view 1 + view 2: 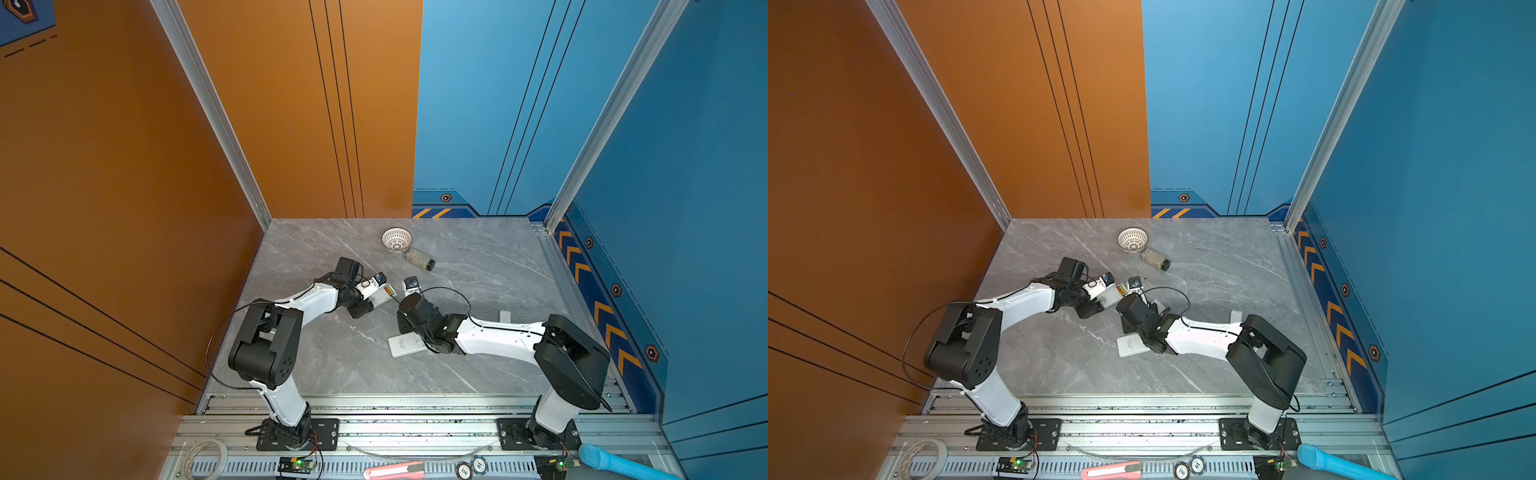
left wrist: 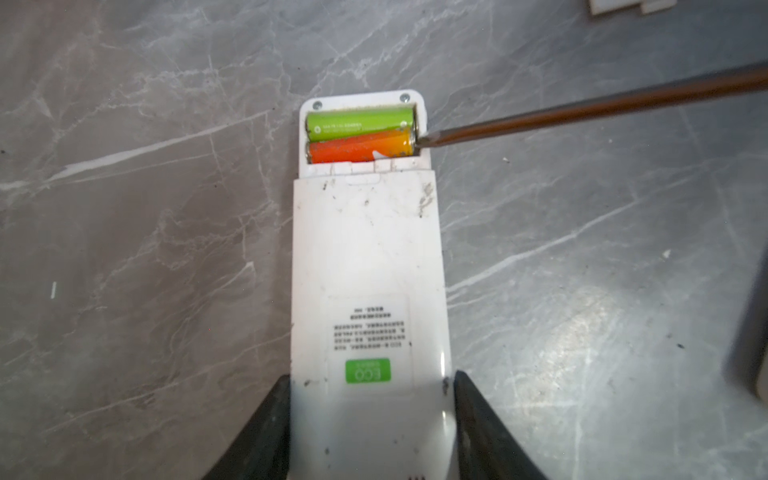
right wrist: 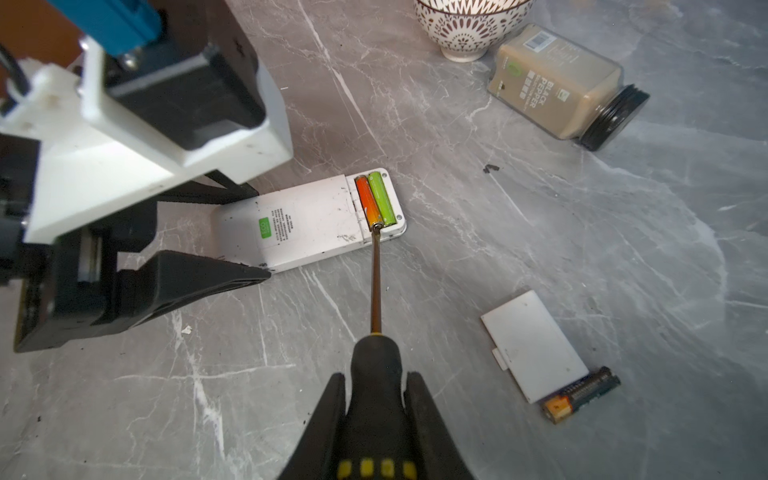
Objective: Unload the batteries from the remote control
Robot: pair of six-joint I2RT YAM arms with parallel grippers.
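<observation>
Right claw [image 3: 374, 376], at the remote's [image 1: 380, 299] four o'clock in both top views, clamps the screwdriver [image 3: 376, 357]; left claw [image 2: 372, 374] pinches the remote. The cover [image 3: 534, 345] is off, but the orange battery [image 2: 357, 151] and green battery [image 2: 359, 122] are both still seated.

White remote [image 2: 365, 249], green battery [image 2: 359, 123], orange battery [image 2: 353, 149]

Grey marble-veined counter [image 1: 353, 365]. Patterned bowl [image 1: 397, 240] upright near far edge. Black pepper jar [image 3: 561, 83] on its side just beside bowl. White remote control [image 3: 307, 220] flat, back up, mid-counter. White cover [image 3: 534, 345] flat, apart from remote control. Black-and-orange battery [image 3: 582, 392] against cover's end. White labelled slab [image 1: 405, 345] nearer front.
</observation>
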